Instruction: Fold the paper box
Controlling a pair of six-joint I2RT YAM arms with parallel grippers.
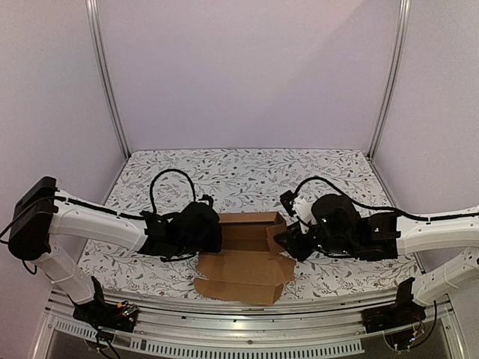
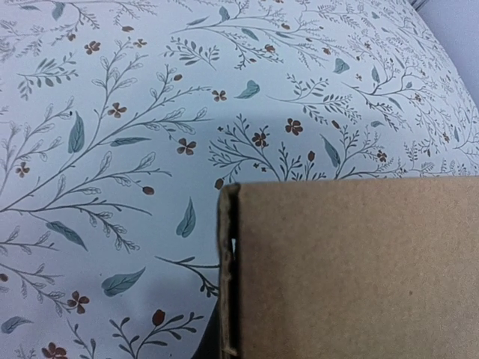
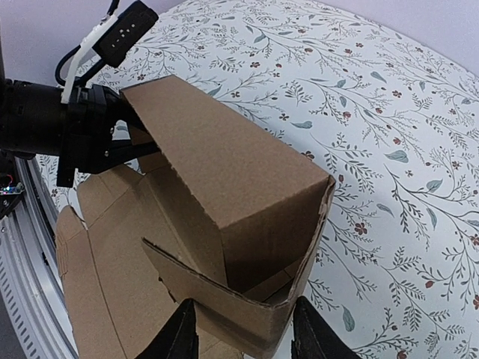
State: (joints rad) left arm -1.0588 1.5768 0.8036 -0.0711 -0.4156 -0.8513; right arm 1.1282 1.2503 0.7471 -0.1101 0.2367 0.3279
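The paper box (image 1: pixel 247 273) is plain brown cardboard, partly folded, in the middle of the table. Its back part stands as walls and a flat panel lies in front. My left gripper (image 1: pixel 215 233) is at the box's left end. In the left wrist view the cardboard (image 2: pixel 352 269) fills the lower right and my fingers are hidden. The right wrist view shows the left gripper (image 3: pixel 112 146) closed on the far wall. My right gripper (image 3: pixel 245 333) is at the right end (image 1: pixel 288 241), with its fingers open on either side of the raised end corner of the box (image 3: pixel 224 164).
The table has a white floral cloth (image 1: pixel 247 172). Metal rails (image 1: pixel 247 329) run along the near edge between the arm bases. Upright frame posts (image 1: pixel 108 82) stand at the back corners. Black cables loop over both wrists.
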